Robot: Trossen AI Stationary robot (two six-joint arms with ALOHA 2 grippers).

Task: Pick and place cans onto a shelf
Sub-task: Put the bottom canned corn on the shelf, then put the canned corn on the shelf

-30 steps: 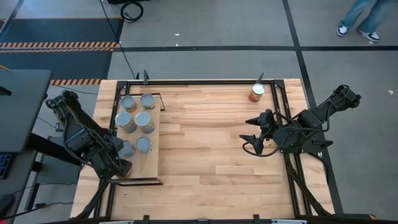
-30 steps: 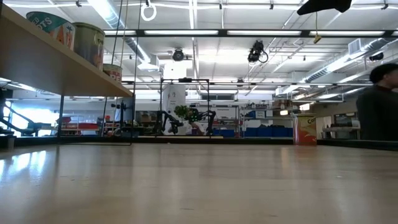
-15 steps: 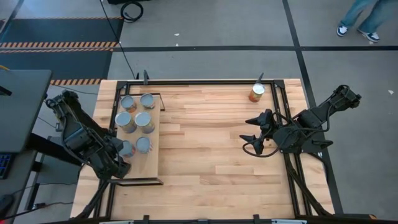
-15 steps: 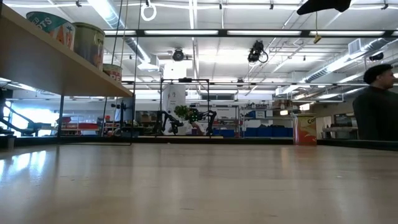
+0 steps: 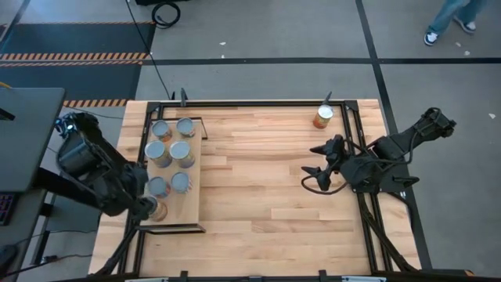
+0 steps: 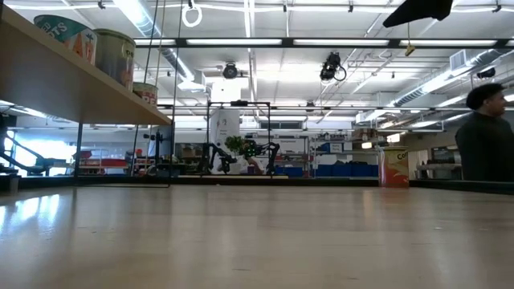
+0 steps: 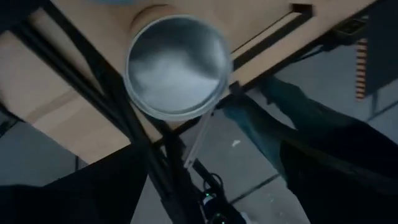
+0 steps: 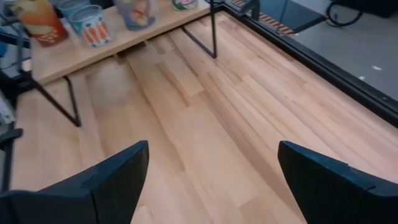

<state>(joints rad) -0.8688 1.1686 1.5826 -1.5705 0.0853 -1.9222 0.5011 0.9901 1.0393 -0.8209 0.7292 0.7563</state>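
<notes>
The pale plywood shelf with its black frame stands at the table's left side and carries several cans with silver tops. One more can stands at the shelf's near left corner; the left wrist view shows its round top from above. My left gripper is raised just left of that can, open and empty. Another can, with an orange label, stands on the table at the far right. My right gripper hovers open and empty over the table's right part.
The middle of the striped-wood tabletop lies bare between shelf and right gripper. The shelf's black legs stand on the table. A person stands beyond the table's far right.
My left gripper has risen beside the can at the shelf's near left corner. That can's silver top, covered before, now shows, and the can stays standing on the shelf.
</notes>
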